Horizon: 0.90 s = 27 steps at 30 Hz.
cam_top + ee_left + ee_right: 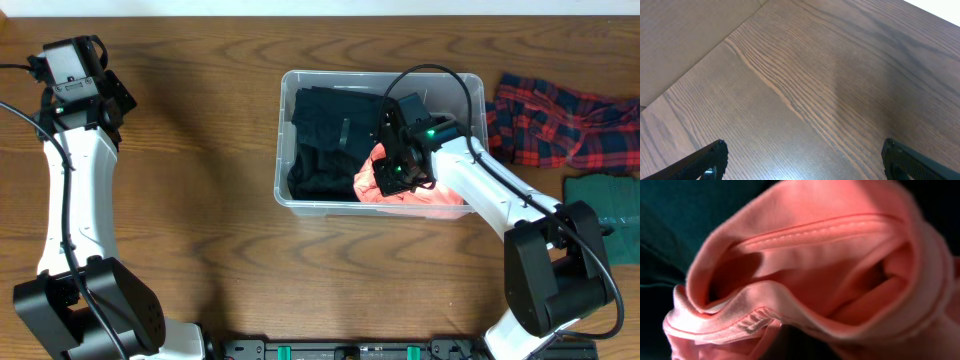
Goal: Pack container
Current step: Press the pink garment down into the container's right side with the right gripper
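1. Step in hand, by judgement: putting the pink garment into the container. Looks like set-down or tamping, not pickup.
2. Container: centre of the overhead frame, a little right, on the worktop. Black clothing fills its left and upper part; pink garment in its lower right corner.
3. Right tool: down inside the container at the left edge of the pink garment, closed or very nearly. Cannot tell whether fabric is pinched between the fingers.
4. Left tool: wide open, nothing in it, at the upper left of the overhead frame above bare worktop, well apart from the container.
5. Probably left to pack: red plaid cloth at upper right, just beside the container's right wall, and green cloth at the right edge. Both lie outside on the worktop.
6. Next move, as judged: release any caught fabric, lift straight up past the rim without dragging the pink garment out, then reach right for the plaid cloth.
7. Hard to make out:
   - Right wrist view is filled with pink folds and a seam, dark fabric at upper left; no fingers visible.
   - Overhead: right arm covers part of the pink garment and the container's right side.
   - Green cloth is cut off by the frame edge.
   - Container's bottom is hidden under clothing.
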{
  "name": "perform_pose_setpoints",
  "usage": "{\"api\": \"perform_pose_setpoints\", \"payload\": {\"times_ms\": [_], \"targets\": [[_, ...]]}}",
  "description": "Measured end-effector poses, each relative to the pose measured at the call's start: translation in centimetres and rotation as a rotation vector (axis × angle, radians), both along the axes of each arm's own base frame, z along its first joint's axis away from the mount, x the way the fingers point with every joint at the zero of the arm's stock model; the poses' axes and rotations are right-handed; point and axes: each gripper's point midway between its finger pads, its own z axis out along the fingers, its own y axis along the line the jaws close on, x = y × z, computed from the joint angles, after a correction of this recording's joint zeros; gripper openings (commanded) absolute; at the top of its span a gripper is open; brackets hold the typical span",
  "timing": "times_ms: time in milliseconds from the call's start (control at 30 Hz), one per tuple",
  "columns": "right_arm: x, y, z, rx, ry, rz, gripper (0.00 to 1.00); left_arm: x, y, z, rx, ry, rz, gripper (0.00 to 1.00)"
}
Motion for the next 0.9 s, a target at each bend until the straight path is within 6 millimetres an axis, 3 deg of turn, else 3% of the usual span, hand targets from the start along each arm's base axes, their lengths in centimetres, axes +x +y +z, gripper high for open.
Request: {"api": "perform_pose_setpoints", "payload": {"times_ms": [300, 467, 567, 633, 900], "targets": [[0.6, 0.4, 1.2, 0.009, -0.012, 0.012, 0.09, 0.0, 0.0, 0.0, 0.0, 0.0, 0.0, 0.98], [2.2, 0.9, 5.0, 0.056, -0.112, 0.013, 0.18, 0.0, 0.0, 0.0, 0.0, 0.0, 0.0, 0.98], [2.3, -0.1, 8.1, 0.058, -0.176, 0.0, 0.23, 0.0, 0.0, 0.0, 0.0, 0.0, 0.0, 0.98], [1.9, -1.1, 9.1, 0.039, -0.183, -0.016, 0.24, 0.0, 0.0, 0.0, 0.0, 0.0, 0.0, 0.98], [0.1, -4.0, 8.3, -0.06, -0.101, -0.056, 0.22, 0.0, 0.0, 0.0, 0.0, 0.0, 0.0, 0.98]]}}
